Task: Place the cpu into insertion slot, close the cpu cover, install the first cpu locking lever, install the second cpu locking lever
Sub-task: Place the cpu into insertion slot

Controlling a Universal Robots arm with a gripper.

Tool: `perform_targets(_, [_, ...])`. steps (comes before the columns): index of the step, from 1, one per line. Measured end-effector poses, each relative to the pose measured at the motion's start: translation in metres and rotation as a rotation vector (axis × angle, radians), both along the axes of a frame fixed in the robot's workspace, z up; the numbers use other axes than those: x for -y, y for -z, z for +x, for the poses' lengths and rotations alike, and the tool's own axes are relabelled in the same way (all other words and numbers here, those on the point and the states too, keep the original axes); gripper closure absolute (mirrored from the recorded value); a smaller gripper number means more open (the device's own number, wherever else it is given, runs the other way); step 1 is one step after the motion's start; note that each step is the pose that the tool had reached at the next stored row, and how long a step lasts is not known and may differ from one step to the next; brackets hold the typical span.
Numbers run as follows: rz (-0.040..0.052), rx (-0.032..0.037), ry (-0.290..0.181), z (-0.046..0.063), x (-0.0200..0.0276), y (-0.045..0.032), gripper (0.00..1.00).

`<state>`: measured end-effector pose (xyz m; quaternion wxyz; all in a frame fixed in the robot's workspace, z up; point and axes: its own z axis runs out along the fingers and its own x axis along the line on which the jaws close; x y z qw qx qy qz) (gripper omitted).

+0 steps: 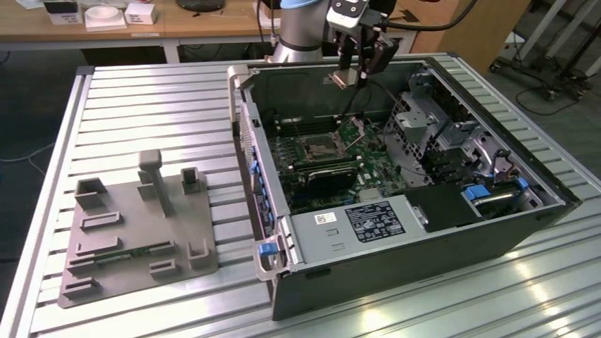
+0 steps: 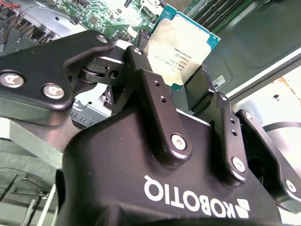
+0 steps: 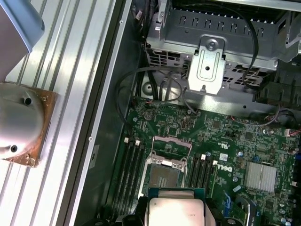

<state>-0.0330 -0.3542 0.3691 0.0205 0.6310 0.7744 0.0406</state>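
Exterior view: the arm's gripper hung above the rear of an open computer case that lay on a slatted metal table. A grey fixture plate sat on the table, well apart from the case on the exterior view's left. Deep inside the case, on the green motherboard, the insertion slot lay well below the gripper and apart from it. The cpu cover stood tilted up from one edge of the slot. A grey power supply box with a black label filled the near end of the case.

In the second wrist view the gripper had its two black fingers closed partway, pinching the cpu by opposite edges, its silvery face turned to the camera.

In the first wrist view the cpu was held in the air above the board, near the insertion slot but not in it. The slot's dark centre was exposed, and the cpu cover was swung open on its hinge. Long black memory slots ran on both sides of the socket.
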Motion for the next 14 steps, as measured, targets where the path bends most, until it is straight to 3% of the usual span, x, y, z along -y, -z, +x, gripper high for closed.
perform_targets(14, [0.0, 0.0, 0.01, 0.0, 0.0, 0.0, 0.46])
